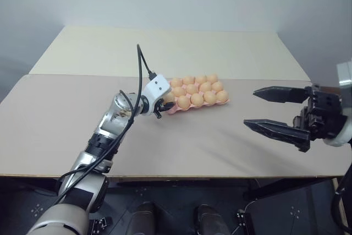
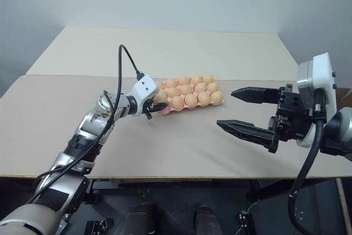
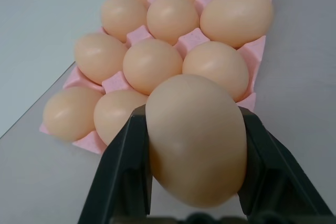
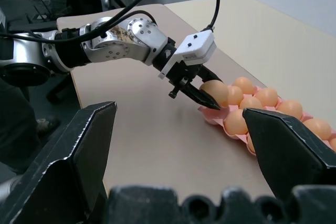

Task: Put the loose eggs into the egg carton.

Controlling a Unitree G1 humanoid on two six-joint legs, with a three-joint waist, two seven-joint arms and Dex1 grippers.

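The pink egg carton [image 1: 190,109] lies at the middle of the table, its cups filled with several tan eggs [image 1: 197,99]. My left gripper [image 1: 165,106] is at the carton's left end, shut on one more egg [image 3: 197,140] held between its two black fingers [image 3: 126,171]. That egg [image 4: 216,92] hangs at the carton's near left corner. I cannot tell whether it rests in a cup. My right gripper [image 1: 250,108] stands open and empty to the right of the carton, well apart from it.
The beige table [image 1: 66,130] has a near edge just in front of both arms. A paler table [image 1: 99,48] adjoins it behind the carton. A black cable [image 1: 144,67] loops up over the left wrist.
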